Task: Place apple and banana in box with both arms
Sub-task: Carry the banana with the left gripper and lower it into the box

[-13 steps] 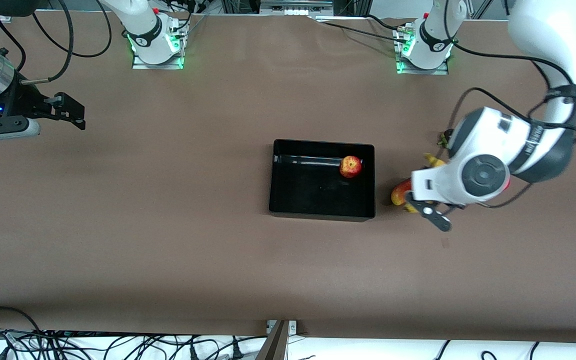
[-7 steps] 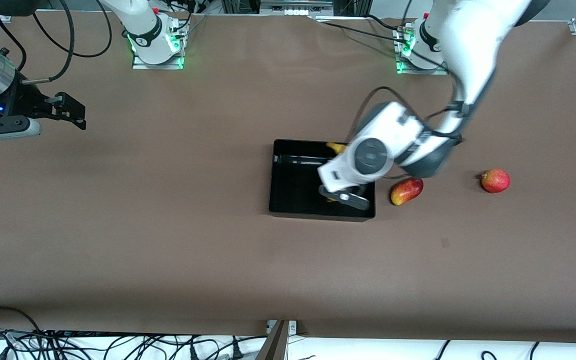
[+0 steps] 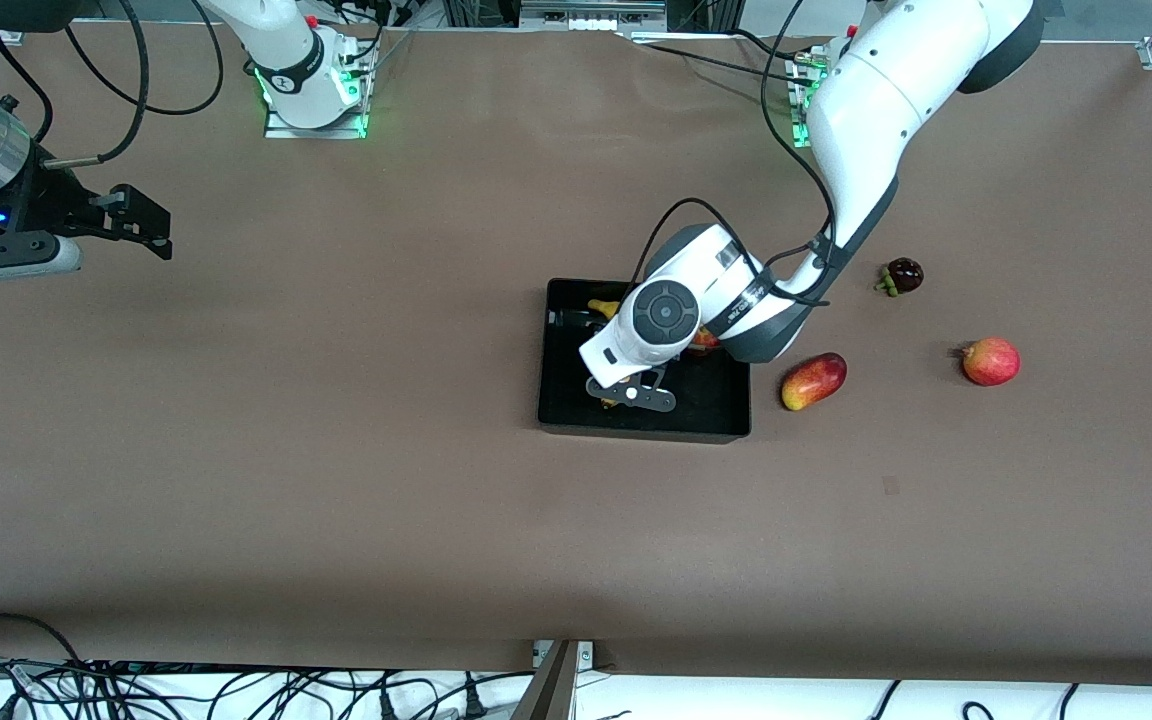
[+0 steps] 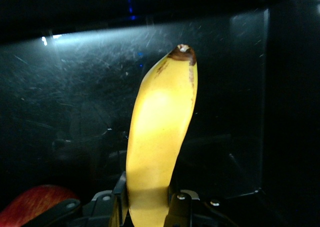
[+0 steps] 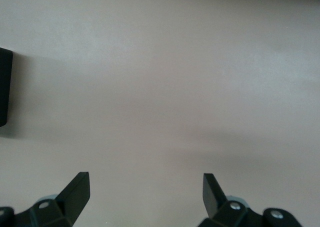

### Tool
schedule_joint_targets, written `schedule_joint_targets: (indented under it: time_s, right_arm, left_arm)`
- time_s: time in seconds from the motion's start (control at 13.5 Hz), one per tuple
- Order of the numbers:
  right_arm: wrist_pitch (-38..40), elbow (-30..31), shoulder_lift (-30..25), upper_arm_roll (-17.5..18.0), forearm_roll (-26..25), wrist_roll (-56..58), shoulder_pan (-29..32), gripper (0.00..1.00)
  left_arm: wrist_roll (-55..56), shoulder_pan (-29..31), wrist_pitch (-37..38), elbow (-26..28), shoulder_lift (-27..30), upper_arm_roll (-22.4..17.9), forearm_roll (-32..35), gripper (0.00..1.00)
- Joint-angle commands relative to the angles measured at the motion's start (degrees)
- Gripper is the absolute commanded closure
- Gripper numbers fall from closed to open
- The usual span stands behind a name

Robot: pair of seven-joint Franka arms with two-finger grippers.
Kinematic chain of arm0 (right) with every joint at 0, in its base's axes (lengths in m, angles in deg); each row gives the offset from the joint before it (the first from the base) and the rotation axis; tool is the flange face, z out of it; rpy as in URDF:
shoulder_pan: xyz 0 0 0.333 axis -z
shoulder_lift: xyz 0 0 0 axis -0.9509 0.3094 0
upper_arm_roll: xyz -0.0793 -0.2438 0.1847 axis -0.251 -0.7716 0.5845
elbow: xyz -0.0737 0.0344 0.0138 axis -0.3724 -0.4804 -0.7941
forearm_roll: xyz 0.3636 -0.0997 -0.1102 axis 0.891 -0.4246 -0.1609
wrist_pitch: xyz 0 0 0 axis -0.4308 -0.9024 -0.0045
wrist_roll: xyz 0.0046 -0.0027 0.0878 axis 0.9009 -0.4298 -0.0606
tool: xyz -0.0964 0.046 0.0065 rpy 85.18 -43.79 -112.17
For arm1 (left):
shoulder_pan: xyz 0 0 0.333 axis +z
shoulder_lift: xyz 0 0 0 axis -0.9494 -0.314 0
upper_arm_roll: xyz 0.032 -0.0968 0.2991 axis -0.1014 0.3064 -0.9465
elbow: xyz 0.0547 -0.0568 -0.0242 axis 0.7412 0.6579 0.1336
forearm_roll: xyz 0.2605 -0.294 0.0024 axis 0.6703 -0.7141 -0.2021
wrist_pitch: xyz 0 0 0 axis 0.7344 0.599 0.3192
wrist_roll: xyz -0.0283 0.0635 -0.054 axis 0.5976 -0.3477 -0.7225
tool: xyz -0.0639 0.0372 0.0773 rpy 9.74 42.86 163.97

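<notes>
The left claw (image 3: 628,392) hangs over the inside of the box (image 3: 566,410), clamped around the middle of the banana (image 4: 160,137). In the left wrist view the banana runs out from between the jaws with its dark tip pointing at the scratched black floor of the box. The apple (image 3: 704,340) lies in the box too, at the end toward the left arm's base, mostly hidden under the arm in the front view; the red curve (image 4: 35,204) at the edge of the left wrist view is probably that apple.

The right claw (image 3: 141,222) waits over bare surface, well apart from the box toward the right arm's end, its jaws spread wide and holding nothing.

On the surface beside the box, toward the left arm's end, lie an oblong red-yellow fruit (image 3: 814,381), a plainer red round fruit (image 3: 991,361) and a small dark fruit (image 3: 903,275). None of them belongs in the box.

As for handling, a banana is light and fairly stiff along its length, but its skin is smooth and bruises under a hard pinch. Held near one end, it may swing or slip, so a grip nearer the middle, as here, is steadier. It is best let go low over the floor of the box, clear of the apple.
</notes>
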Motion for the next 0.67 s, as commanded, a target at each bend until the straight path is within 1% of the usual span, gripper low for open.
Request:
schedule_joint_targets:
  time_s: [0.0, 0.07, 0.22, 0.3, 0.37, 0.59]
  right_arm:
    - [0.40, -1.16, 0.44, 0.01, -0.81, -0.33, -0.12, 0.00]
    - [0.40, -1.16, 0.44, 0.01, -0.81, -0.33, -0.12, 0.00]
    - [0.32, -1.16, 0.44, 0.01, -0.81, -0.33, -0.12, 0.00]
    - [0.40, -1.16, 0.44, 0.01, -0.81, -0.33, -0.12, 0.00]
    - [0.32, -1.16, 0.44, 0.01, -0.81, -0.33, -0.12, 0.00]
    - [0.40, -1.16, 0.44, 0.01, -0.81, -0.33, -0.12, 0.00]
  left_arm:
    - [-0.18, -0.47, 0.10, -1.69, -1.53, -0.55, -0.25, 0.01]
    - [-0.10, -0.21, 0.28, -2.04, -0.57, -0.55, -0.34, 0.00]
    - [0.16, 3.11, 1.07, -2.22, 2.76, 0.23, -0.69, 0.00]
    - [0.16, 4.18, 3.94, -2.13, 6.00, 0.15, -0.61, 0.00]
    - [-0.01, 5.15, 8.84, -2.21, 9.34, -0.37, 0.00, 0.00]
    - [-3.51, 14.18, 18.45, -2.22, 17.87, -0.29, -0.08, 0.00]
